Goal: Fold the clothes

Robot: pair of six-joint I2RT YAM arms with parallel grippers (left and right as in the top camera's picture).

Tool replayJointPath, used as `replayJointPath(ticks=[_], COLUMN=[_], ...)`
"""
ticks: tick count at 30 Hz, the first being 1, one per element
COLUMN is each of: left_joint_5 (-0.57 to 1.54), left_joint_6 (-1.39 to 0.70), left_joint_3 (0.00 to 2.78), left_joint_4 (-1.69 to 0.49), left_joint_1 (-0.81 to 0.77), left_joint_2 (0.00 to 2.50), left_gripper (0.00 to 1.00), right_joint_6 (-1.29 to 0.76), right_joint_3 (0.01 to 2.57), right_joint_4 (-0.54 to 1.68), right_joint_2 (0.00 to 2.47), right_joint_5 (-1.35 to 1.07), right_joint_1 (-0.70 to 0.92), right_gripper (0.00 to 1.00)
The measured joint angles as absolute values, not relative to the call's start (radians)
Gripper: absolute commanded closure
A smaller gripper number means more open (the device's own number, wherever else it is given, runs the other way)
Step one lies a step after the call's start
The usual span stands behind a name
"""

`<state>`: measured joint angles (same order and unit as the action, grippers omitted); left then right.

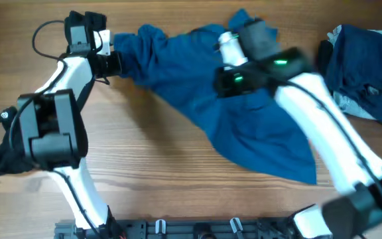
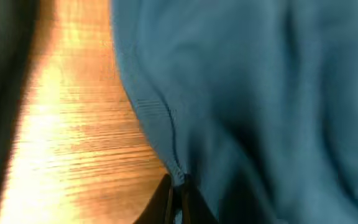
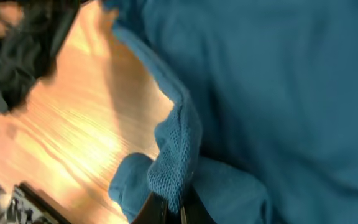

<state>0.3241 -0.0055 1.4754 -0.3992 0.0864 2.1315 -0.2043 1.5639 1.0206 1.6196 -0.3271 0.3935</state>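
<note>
The blue shirt (image 1: 197, 86) lies crumpled across the far middle of the tabletop (image 1: 164, 179), with one part reaching toward the near right. The left gripper (image 2: 178, 190) is clamped on its left edge. The right gripper (image 3: 174, 208) is clamped on a ribbed hem at the far side. Each seems to hold only a thin bit of cloth, so a strong pull apart may let an edge slip out. The shirt could also drag into the dark pile (image 1: 367, 66) at the far right.
</note>
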Motion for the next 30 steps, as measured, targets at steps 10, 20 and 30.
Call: replayJointPath(ticks=[10, 20, 30], left_joint_5=[0.334, 0.282, 0.259], left_joint_6=[-0.044, -0.058, -0.058], left_joint_3=[1.475, 1.474, 1.481], left_joint_4=[-0.422, -0.460, -0.425], left_joint_1=[0.082, 0.080, 0.080], left_joint_2=[1.409, 1.126, 0.979], left_gripper=[0.96, 0.96, 0.96], right_joint_6=[-0.070, 0.087, 0.232], right_joint_3=[1.678, 2.107, 2.286], right_joint_4=[1.312, 1.370, 1.401], right_joint_2=[1.526, 1.518, 1.502], right_joint_5=[-0.030, 0.065, 0.075], right_joint_1=[0.321, 0.217, 0.202], right_gripper=[0.96, 0.96, 0.96])
